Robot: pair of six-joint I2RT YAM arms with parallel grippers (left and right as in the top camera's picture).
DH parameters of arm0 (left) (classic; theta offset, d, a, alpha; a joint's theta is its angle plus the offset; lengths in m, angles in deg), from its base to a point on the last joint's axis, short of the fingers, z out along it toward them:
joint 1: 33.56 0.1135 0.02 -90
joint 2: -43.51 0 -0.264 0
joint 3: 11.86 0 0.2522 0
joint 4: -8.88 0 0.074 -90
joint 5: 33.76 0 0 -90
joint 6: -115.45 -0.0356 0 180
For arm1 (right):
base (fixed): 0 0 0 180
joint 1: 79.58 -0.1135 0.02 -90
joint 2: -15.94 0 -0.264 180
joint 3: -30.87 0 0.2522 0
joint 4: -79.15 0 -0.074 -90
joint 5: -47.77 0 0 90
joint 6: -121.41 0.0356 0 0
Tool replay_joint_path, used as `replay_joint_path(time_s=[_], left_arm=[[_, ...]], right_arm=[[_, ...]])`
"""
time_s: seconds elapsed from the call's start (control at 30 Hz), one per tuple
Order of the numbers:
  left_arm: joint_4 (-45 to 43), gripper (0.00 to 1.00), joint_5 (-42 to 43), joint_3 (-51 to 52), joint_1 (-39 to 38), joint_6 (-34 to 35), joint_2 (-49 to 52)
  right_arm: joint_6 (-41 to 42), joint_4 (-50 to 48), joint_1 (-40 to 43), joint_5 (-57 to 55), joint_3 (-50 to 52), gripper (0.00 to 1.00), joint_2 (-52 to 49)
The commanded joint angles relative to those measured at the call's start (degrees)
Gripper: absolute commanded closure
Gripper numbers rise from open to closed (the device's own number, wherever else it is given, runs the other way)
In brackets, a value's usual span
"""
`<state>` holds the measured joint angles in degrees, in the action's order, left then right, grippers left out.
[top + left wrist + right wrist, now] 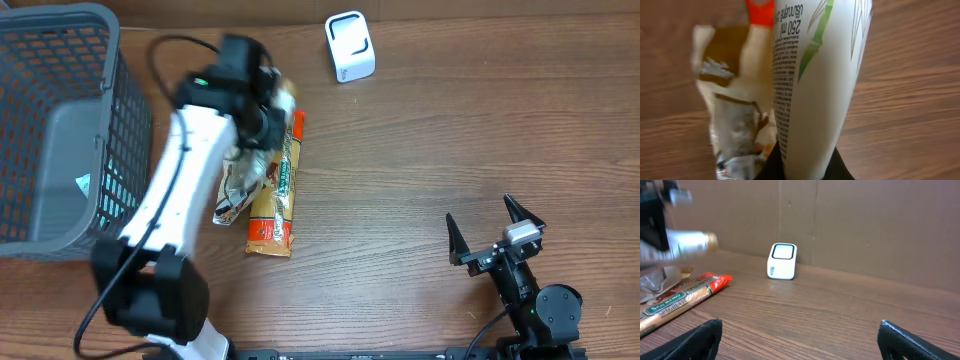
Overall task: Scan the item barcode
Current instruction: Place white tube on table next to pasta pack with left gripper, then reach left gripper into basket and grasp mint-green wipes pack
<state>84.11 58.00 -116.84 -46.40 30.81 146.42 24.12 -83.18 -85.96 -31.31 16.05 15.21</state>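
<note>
My left gripper (264, 98) is shut on the item, a white bottle (815, 75) printed with green bamboo leaves and small black text. It holds the bottle above the table, over a spaghetti packet (280, 190). The bottle's gold cap (286, 98) points to the back in the overhead view. In the left wrist view the dark fingers (771, 167) clamp the bottle's base, and no barcode shows. The white scanner (350, 46) stands at the back of the table, well apart from the bottle. My right gripper (495, 232) rests open at the front right, nothing between its fingers (700, 340).
A grey mesh basket (60, 130) fills the left side. A crinkled silvery bag (238, 185) lies beside the spaghetti packet. A cardboard wall (865, 225) backs the table behind the scanner (782, 261).
</note>
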Motion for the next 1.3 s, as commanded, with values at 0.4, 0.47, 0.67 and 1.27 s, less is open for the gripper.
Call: replay_joint_path(time_s=[0.4, 0.47, 0.67, 1.27], left_arm=[[-7.7, 0.16, -11.1, 9.0, -2.2, 9.0, 4.7], [-7.8, 0.07, -10.2, 8.7, -2.2, 9.0, 4.6], [-3.0, 0.00, -9.9, -0.7, -1.6, 8.0, 2.6], [14.5, 0.00, -5.1, -31.4, 38.0, 8.7, -4.7]], right_arm=[[0.3, -0.3, 0.1, -0.6, 0.6, 0.00, 0.6], [0.3, -0.3, 0.1, -0.6, 0.6, 0.00, 0.6], [0.3, -0.3, 0.1, -0.6, 0.6, 0.00, 0.6], [0.3, -0.3, 0.1, -0.6, 0.6, 0.00, 0.6]])
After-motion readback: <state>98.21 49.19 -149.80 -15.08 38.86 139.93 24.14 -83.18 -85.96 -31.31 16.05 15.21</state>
